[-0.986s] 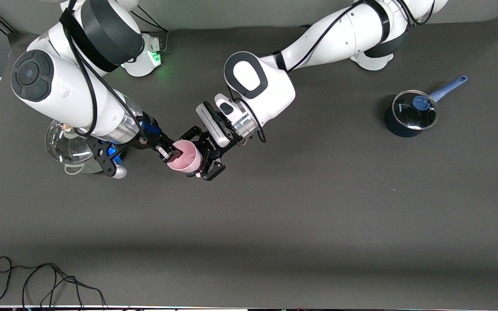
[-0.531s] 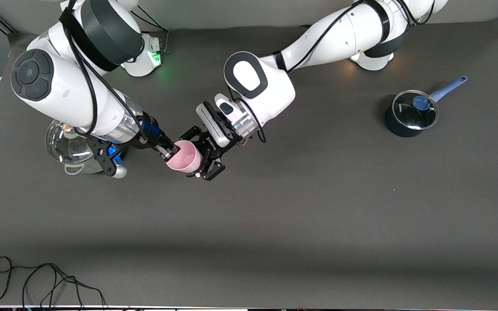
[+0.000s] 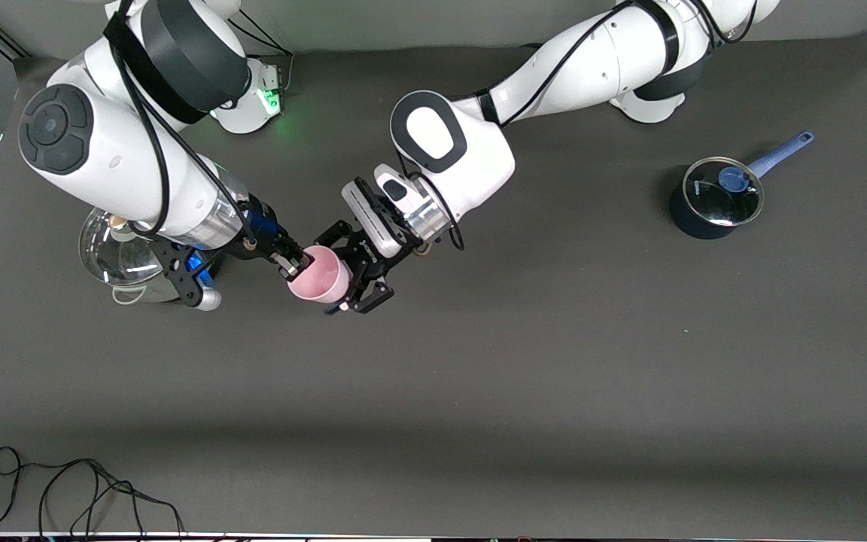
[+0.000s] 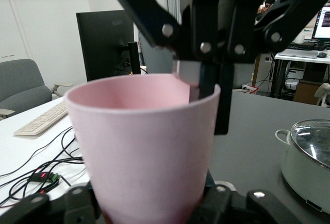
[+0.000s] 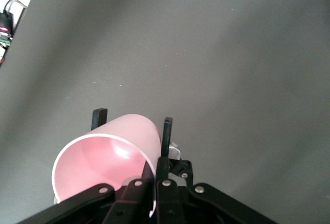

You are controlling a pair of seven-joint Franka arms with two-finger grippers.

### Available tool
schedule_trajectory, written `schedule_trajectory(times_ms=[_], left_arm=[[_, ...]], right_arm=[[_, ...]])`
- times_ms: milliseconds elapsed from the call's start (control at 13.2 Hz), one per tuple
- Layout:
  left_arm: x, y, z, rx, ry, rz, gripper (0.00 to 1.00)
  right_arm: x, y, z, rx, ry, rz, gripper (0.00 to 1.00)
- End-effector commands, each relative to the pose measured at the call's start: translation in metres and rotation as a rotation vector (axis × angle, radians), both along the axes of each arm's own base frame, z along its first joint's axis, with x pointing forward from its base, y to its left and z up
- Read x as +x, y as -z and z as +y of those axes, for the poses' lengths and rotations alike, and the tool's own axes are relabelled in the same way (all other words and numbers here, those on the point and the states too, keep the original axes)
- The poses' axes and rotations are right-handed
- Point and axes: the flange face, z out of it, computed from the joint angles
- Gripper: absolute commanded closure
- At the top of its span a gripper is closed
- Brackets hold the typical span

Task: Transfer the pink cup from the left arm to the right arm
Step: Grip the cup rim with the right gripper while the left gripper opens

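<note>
The pink cup [image 3: 320,277] is held in the air over the table's middle, upright, between both arms. My left gripper [image 3: 341,271] is opening around the cup's lower body, one finger on each side; its fingers [image 5: 167,128] flank the cup in the right wrist view. My right gripper [image 3: 299,263] is shut on the cup's rim, one finger inside the mouth and one outside. The left wrist view shows the cup [image 4: 144,147] filling the space between my left gripper's [image 4: 149,209] fingers, with the right gripper [image 4: 203,87] pinching the rim. The right wrist view looks into the cup's mouth [image 5: 103,165] past my right gripper [image 5: 157,175].
A dark-blue saucepan with a glass lid [image 3: 716,199] stands toward the left arm's end of the table. A pale pot with a glass lid [image 3: 114,256] sits under the right arm and also shows in the left wrist view [image 4: 309,152]. A black cable [image 3: 65,489] lies at the table's near edge.
Both grippers and the cup have hardly moved. My right gripper has closed on the cup, and my left has begun to open.
</note>
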Motion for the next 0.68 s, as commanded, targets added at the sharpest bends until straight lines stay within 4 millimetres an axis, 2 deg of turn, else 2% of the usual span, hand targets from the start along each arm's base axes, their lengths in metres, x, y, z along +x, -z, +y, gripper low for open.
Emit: schedule_trajectory(times_ms=[0,228,379,607], left_arm=[[0.003,-0.006,0.002,-0.023,-0.035,0.024,0.0],[0.01,-0.005,0.008,-0.01,-0.036,0.005,0.0],[0.035,0.008,0.035,0.027,-0.026,-0.022,0.0],[0.07,0.016,0.082,0.052,0.075,-0.069,0.0]], right_arm=[[0.002,-0.009,-0.006,-0.003,0.028,-0.017,1.0],[0.013,-0.013,-0.017,-0.032,0.049,-0.081,1.0],[0.029,-0.009,-0.037,-0.079,0.077,-0.132,1.0],[0.055,-0.001,-0.094,-0.144,0.084,-0.18,1.0]])
